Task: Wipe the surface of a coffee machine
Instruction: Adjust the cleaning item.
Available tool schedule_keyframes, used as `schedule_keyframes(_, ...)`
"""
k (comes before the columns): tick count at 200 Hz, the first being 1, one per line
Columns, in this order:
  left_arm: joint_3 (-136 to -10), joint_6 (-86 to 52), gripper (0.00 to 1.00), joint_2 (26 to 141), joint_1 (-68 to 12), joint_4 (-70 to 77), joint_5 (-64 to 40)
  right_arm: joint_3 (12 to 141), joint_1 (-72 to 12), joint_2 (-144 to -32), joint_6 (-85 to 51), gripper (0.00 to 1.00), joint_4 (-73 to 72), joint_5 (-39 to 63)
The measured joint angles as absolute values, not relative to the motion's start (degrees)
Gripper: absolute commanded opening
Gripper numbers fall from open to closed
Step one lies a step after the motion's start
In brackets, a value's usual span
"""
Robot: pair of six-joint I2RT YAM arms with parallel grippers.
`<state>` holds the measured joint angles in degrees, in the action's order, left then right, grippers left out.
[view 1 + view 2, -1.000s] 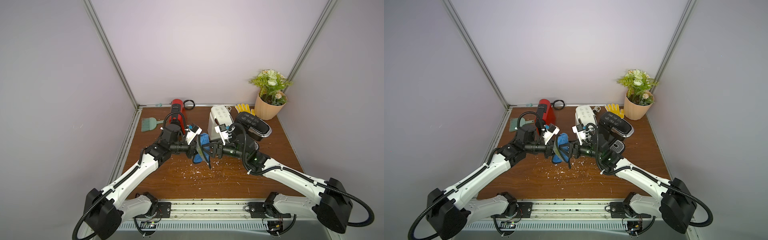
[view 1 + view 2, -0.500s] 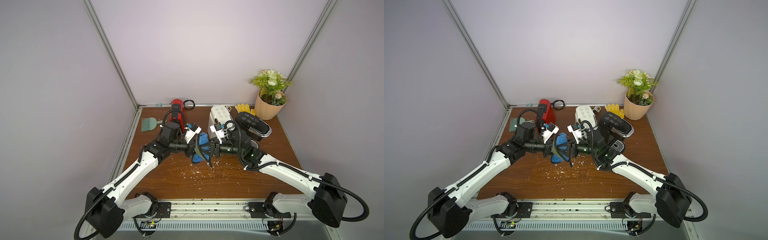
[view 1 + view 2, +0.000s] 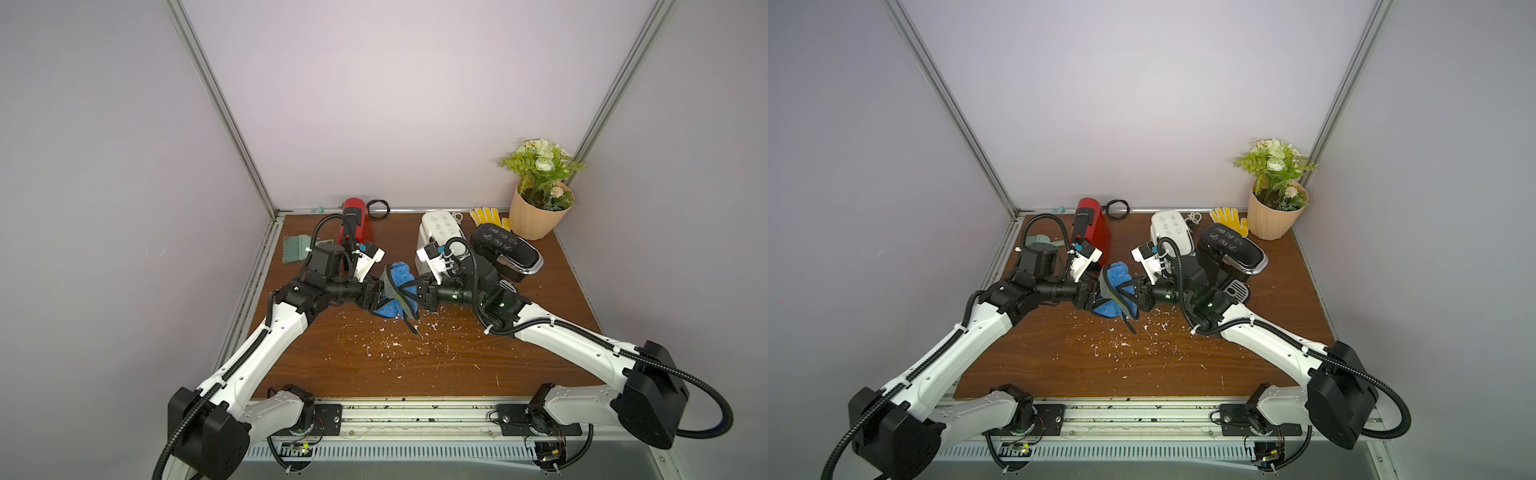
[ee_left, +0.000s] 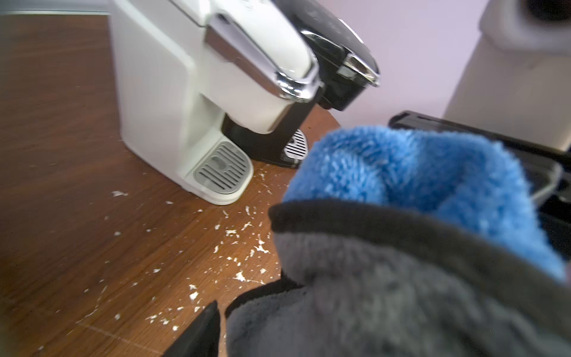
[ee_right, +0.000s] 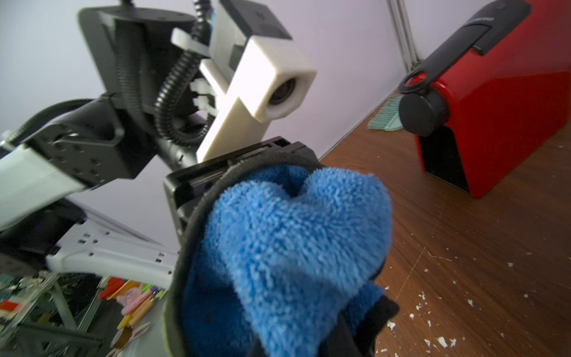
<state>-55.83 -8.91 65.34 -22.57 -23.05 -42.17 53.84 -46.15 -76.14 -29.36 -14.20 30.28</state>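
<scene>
Right end effector (image 3: pixel 411 291) pinches cloth (image 3: pixel 399 274), long axis crosswise; left end effector (image 3: pixel 379 297) unclear.

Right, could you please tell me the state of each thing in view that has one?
cloth: bunched, off the table, between both hands.
right hand: shut on the cloth.
left hand: at the cloth; grip unclear.
white coffee machine: upright, lid down.
black coffee machine: upright, lid down.
red coffee machine: upright, lever down.
table: strewn with white flecks.
potted plant: upright.
</scene>
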Motion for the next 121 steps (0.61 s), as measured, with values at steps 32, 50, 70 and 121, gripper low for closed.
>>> schedule_keyframes(32, -57.1, -8.7, 0.75, 65.3, -22.5, -23.8, -33.9, 57.0, -46.3, -80.0, -30.3, 0.04, -14.1, 26.7)
schedule_keyframes(50, -57.9, -9.0, 0.76, 65.3, -21.9, -24.1, -29.3, 59.0, -46.6, -81.7, -30.6, 0.03, -13.7, 24.6)
schedule_keyframes(70, -58.1, -10.0, 0.78, 64.6, -19.6, -23.6, -26.5, 62.7, -46.8, -84.3, -30.9, 0.03, -13.0, 22.6)
schedule_keyframes(121, -58.0, -15.4, 0.78, 63.2, -6.2, -23.3, -20.4, 75.5, -47.2, -92.6, -30.9, 0.03, -12.4, 17.0)
